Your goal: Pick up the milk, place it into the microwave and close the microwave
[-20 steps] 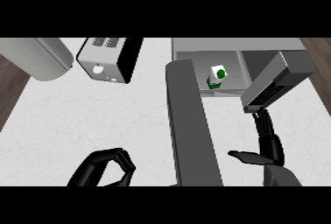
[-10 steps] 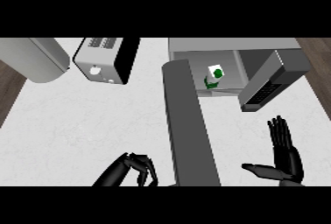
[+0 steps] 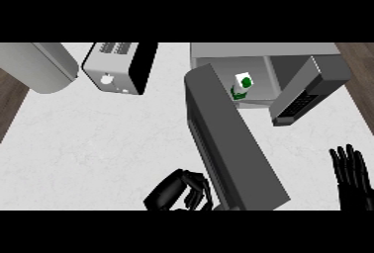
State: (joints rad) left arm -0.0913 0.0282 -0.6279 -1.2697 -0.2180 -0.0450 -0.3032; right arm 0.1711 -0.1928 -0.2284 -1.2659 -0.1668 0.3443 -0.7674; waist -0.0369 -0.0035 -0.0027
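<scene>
With the left hand (image 3: 177, 191) curled into a fist just behind the free end of the open microwave door (image 3: 232, 148) and the right hand (image 3: 356, 178) resting spread at the lower right, the fist should push that end steadily round toward the microwave (image 3: 270, 54), where the milk carton (image 3: 242, 85) stands inside.

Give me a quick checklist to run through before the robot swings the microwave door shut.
1. Milk inside the microwave cavity: ok, upright near the opening.
2. Milk clear of the door's swing: cannot tell, it stands close to the front edge.
3. Microwave door open and ready to push: ok, wide open.
4. Left hand placed at the door: ok, fingers curled beside its outer end; contact cannot tell.
5. Right hand out of the way: ok, open at lower right.
6. Toaster clear of the door: ok.
</scene>
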